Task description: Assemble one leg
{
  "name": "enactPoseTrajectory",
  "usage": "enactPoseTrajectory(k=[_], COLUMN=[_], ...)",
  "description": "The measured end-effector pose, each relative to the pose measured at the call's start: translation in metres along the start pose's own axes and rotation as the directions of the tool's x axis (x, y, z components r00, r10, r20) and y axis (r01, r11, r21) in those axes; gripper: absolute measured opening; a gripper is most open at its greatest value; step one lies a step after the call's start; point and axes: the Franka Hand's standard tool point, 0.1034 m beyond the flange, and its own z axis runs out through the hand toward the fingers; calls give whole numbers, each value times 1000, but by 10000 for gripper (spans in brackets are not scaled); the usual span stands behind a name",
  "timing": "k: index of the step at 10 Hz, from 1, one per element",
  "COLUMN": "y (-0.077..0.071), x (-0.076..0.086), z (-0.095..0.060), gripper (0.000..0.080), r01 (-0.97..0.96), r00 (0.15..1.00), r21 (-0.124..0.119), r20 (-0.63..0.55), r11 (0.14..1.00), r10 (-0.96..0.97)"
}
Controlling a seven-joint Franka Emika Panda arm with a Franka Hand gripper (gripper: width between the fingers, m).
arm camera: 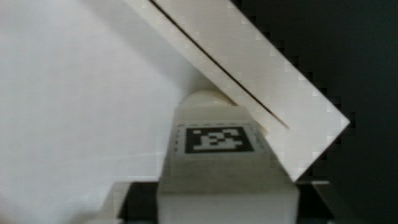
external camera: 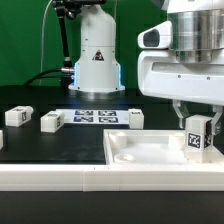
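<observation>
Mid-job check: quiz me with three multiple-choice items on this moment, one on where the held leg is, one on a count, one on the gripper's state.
1. Where is the held leg?
A. on the marker board
B. over the tray-like piece
C. beyond the table

2. How many loose legs lie on the black table?
A. one
B. four
C. five

3. The gripper is:
A. shut on the leg
B. open, hovering
C. out of view

Key: B, the leg hangs at the tray's end on the exterior view's right; B, four blocks lie loose; A, fingers flank the tagged block.
</observation>
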Motion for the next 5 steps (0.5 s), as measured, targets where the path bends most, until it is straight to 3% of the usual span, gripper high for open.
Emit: enactPoseTrajectory(k=[5], y=[0], x=[1], z=[0], gripper=[292], r01=[-137], r00=[991], r21=[2], r20=[5], r11=[991], r10=[137])
